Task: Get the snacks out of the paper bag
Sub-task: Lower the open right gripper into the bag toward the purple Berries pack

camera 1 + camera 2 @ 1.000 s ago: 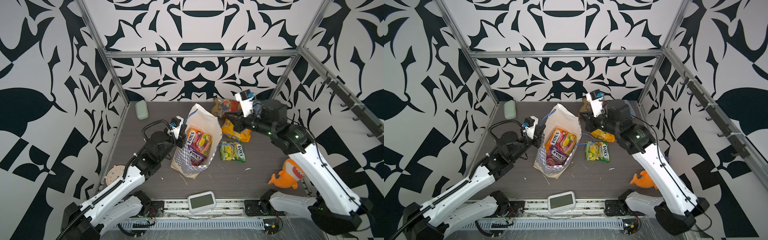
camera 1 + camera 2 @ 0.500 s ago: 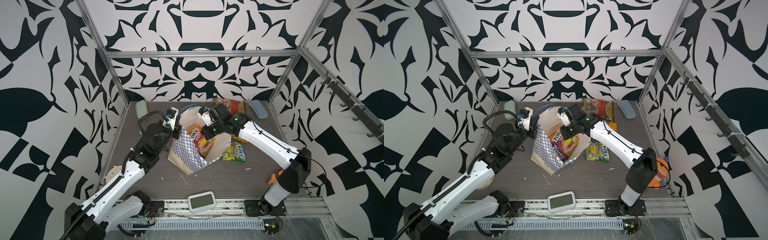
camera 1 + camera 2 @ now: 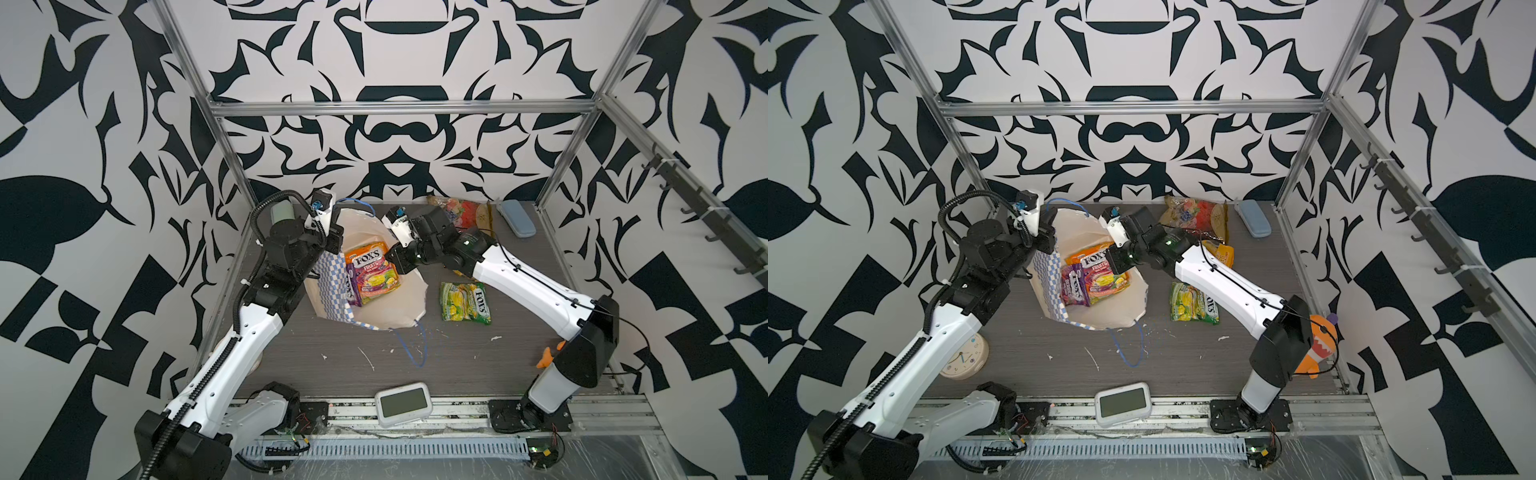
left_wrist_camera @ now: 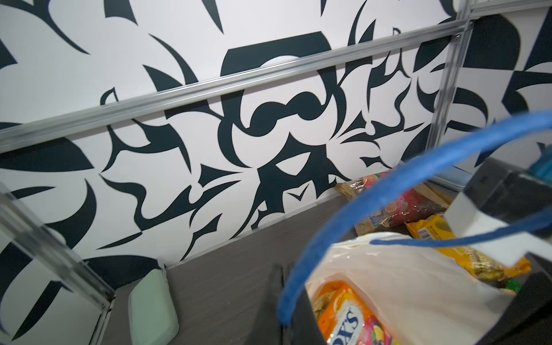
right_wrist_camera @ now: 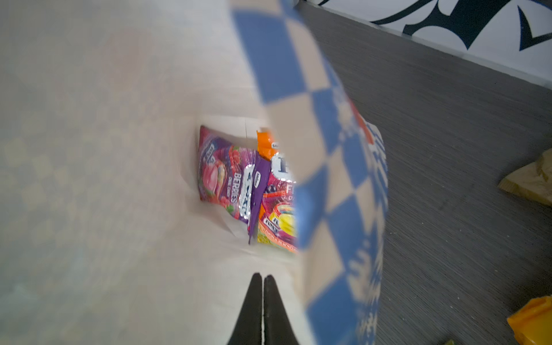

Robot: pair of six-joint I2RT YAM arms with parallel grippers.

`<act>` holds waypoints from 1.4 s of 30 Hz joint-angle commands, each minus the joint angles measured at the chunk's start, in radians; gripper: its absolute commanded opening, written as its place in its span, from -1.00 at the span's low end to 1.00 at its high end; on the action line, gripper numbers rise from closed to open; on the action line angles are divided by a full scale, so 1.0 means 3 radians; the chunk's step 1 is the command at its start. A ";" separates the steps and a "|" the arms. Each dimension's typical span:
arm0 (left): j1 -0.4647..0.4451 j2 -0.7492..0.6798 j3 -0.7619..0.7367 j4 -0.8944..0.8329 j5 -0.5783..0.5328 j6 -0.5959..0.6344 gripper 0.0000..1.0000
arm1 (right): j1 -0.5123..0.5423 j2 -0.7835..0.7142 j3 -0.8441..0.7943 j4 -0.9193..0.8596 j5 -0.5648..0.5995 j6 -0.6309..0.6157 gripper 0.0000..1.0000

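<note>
The right gripper (image 5: 263,277), jaws together and empty, hovers in the mouth of the paper bag (image 5: 322,149); it should open wide before descending onto the orange-pink packet (image 3: 374,270) inside.

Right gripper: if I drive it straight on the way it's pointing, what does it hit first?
The right gripper would likely meet the purple packet deep in the paper bag, near its edge beside the orange-pink packet; depth is unclear.
</note>
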 commanded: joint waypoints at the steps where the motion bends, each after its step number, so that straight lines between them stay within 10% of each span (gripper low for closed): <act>1: 0.0016 -0.0054 0.0047 0.0275 0.0438 -0.0114 -1.00 | 0.0065 -0.0108 -0.0149 0.0288 0.0069 -0.0003 -0.78; 18: -0.0021 -0.0582 -0.0556 0.0011 0.1043 -0.0719 -1.00 | 0.0184 0.0056 -0.0903 0.1141 0.0560 0.0364 -0.27; 28: -0.0069 -0.0641 -0.0730 0.0115 0.1044 -0.0757 -1.00 | 0.0261 0.0593 -0.0750 0.1313 -0.0546 0.0036 0.08; 42: -0.0070 -0.0671 -0.0837 0.0244 0.1050 -0.0808 -1.00 | 0.0382 0.1251 -0.0418 0.1249 -0.0351 0.0125 0.19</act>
